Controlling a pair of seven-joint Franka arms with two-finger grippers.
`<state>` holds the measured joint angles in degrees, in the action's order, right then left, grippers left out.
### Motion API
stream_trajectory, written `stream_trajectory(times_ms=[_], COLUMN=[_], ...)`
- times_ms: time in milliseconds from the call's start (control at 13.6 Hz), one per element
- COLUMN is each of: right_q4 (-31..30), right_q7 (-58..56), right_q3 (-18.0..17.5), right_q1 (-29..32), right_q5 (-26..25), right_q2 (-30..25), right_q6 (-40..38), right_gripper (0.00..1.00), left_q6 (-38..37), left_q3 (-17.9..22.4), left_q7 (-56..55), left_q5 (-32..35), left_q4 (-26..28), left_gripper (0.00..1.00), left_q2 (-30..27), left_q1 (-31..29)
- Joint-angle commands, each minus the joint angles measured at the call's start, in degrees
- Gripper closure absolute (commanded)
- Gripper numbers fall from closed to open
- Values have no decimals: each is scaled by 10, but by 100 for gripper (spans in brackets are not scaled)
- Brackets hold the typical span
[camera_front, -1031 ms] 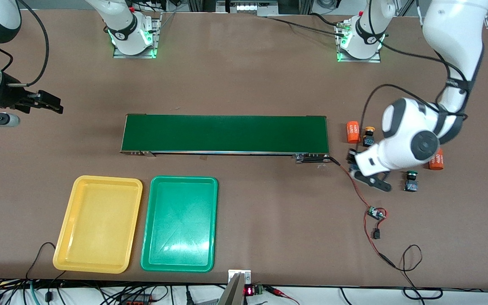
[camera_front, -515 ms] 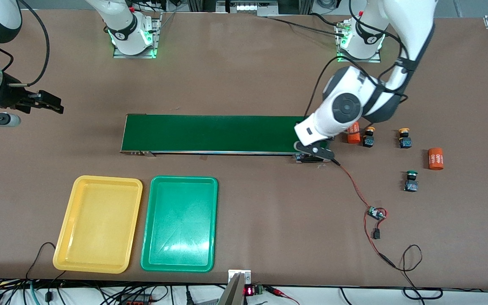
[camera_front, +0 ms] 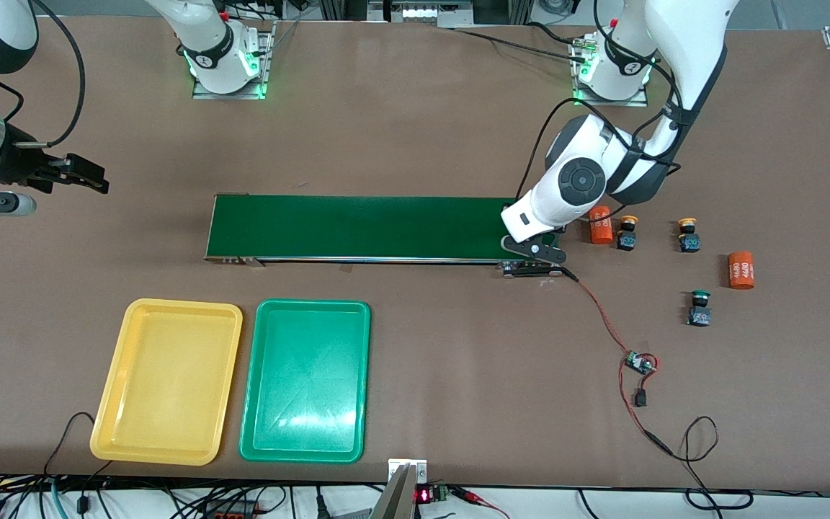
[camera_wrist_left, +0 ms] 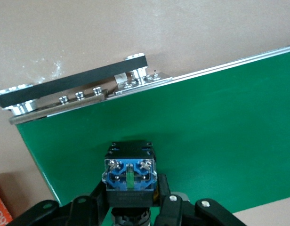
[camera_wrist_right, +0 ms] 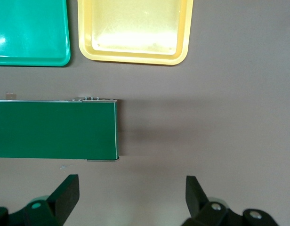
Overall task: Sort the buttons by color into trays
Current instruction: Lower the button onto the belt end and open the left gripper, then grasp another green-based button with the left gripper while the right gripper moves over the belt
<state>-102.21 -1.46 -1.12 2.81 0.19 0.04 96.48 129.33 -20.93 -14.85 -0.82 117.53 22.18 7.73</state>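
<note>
- The left gripper (camera_wrist_left: 131, 207) hangs over the conveyor belt (camera_front: 357, 227) at its left-arm end, jaws pinched on a button (camera_wrist_left: 129, 173) held between the fingertips above the green belt surface.
- In the left wrist view, that held button shows a black body and a blue-grey base with metal screw terminals and a green strip at the centre; its cap is hidden.
- The right gripper (camera_wrist_right: 131, 200) waits over bare table at the right arm's end, jaws spread wide and holding nothing.
- Two yellow-capped buttons (camera_front: 627, 233) (camera_front: 688, 236) and a green-capped button (camera_front: 700, 308) stand on the table toward the left arm's end.
- Two orange cylinders (camera_front: 600, 225) (camera_front: 741, 269) lie among them, the second printed "4680".
- The yellow tray (camera_front: 114, 418) and green tray (camera_front: 361, 375) lie side by side, nearer the front camera than the belt.
</note>
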Motion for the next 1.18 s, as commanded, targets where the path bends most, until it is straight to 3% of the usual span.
stream_trajectory(times_ms=[0, 147, 368, 663, 883, 1104], right_q4=[-12, -12, -12, -12, -12, -16], right_q7=[4, 4, 5, 84, 184, 268], right_q3=[-3, -3, -3, -12, -14, -15], right_q1=[1, 1, 1, -19, -91, -167], right_q5=[6, 7, 7, 30, 37, 34], right_q2=[-10, -10, -10, -13, -14, -8], right_q6=[8, 8, 8, 6, 18, 69], right_gripper=[0, 0, 0, 0, 0, 0], left_q6=[14, 14, 9, 8, 13, 15], left_q3=[0, 0, 5, 10, 10, 10], left_q7=[-32, -30, -30, -26, -7, 48], left_q5=[-16, -18, -44, -45, -44, -21], left_q4=[16, 13, 2, 1, -3, -15], left_gripper=[85, 0, 0, 0, 0, 0], left_q2=[-14, -16, -55, -85, -63, -27], left_q1=[-1, -2, -15, -121, -232, -285])
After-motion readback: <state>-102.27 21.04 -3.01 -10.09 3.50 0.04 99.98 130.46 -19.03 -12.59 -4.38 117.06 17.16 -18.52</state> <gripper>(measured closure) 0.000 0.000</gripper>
